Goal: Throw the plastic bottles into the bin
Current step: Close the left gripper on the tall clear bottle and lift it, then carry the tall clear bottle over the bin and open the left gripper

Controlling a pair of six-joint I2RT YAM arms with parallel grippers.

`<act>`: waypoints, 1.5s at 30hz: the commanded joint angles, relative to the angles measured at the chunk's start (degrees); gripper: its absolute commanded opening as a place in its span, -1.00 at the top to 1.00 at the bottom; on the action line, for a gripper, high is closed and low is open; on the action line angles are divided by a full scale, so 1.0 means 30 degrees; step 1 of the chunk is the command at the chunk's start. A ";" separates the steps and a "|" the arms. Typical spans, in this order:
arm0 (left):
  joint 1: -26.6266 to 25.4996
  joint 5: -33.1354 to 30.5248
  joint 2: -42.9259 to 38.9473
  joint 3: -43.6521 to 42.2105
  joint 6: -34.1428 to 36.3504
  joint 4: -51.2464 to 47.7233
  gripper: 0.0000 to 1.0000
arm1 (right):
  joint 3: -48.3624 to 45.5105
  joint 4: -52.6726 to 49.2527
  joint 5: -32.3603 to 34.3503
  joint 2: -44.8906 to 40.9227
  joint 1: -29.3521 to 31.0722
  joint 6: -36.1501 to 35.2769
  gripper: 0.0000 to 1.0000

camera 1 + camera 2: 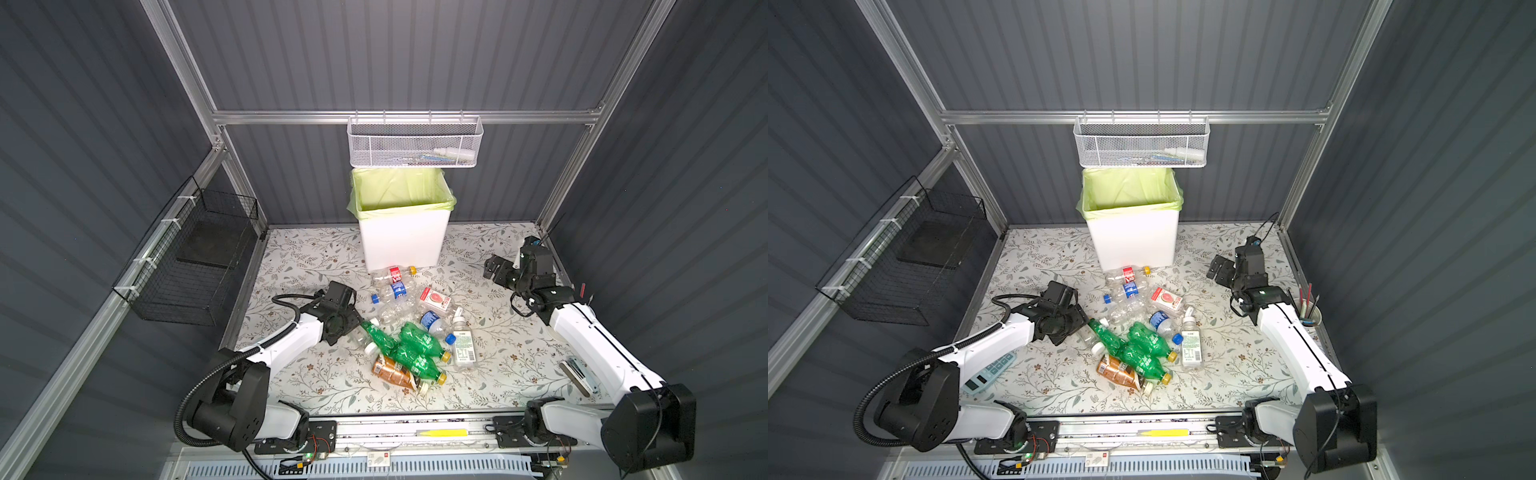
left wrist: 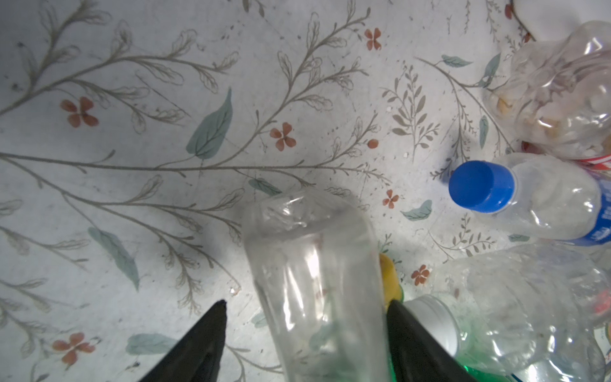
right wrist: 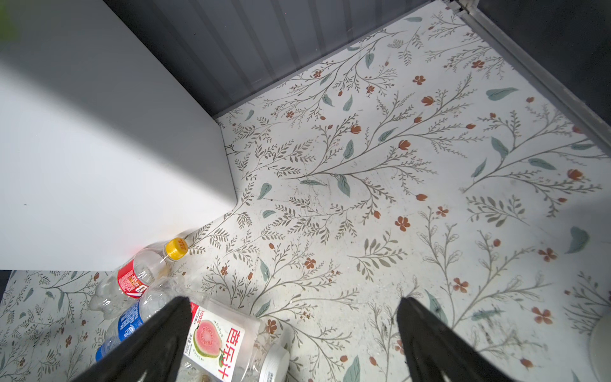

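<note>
A heap of plastic bottles lies mid-table in both top views: green ones (image 1: 419,340), an amber one (image 1: 390,370), a blue-labelled one (image 1: 397,291) and a guava-labelled one (image 1: 434,299). My left gripper (image 1: 353,328) (image 2: 307,302) is down at the heap's left edge, open around a clear bottle (image 2: 314,264). One finger touches the bottle and the other stands a little off it. The white bin (image 1: 399,245) with its yellow-green liner stands at the back. My right gripper (image 1: 490,268) (image 3: 294,301) hovers open and empty to the right of the bin (image 3: 99,165).
A white mesh basket (image 1: 415,145) hangs above the bin. A black wire basket (image 1: 195,257) is fixed to the left wall. A calculator (image 1: 988,370) lies under the left arm. A white cup of pens (image 1: 1308,313) stands by the right arm.
</note>
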 commanded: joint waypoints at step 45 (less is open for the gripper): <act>0.2324 -0.4076 0.0518 1.8852 1.1644 0.4580 0.27 | -0.0482 0.1461 0.1085 -0.1765 -0.0866 -0.0350 -0.98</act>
